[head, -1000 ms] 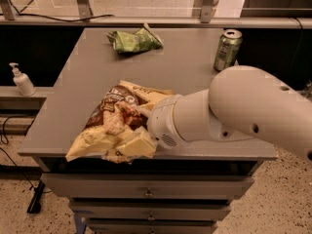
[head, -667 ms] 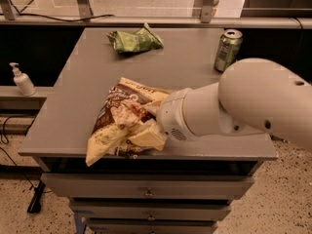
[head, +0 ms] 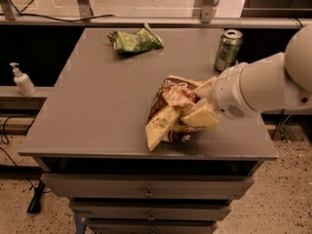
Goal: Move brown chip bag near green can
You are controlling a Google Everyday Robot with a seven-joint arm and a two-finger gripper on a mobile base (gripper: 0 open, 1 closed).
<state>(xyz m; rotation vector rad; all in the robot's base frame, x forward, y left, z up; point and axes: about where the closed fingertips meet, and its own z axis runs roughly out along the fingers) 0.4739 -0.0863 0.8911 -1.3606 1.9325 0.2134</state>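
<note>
The brown chip bag is crumpled and held near the front right of the grey table, its pale tan end hanging down toward the front edge. My gripper comes in from the right and is shut on the bag, one cream finger above and one below its right side. The green can stands upright at the back right of the table, well behind the bag and apart from it.
A smaller green bag lies at the back middle of the table. A white pump bottle stands on a ledge to the left. Drawers sit below the table front. My white arm covers the table's right edge.
My gripper has carried the brown chip bag to the right across the front of the table, closer to the green can. The can and the green bag have not moved.
</note>
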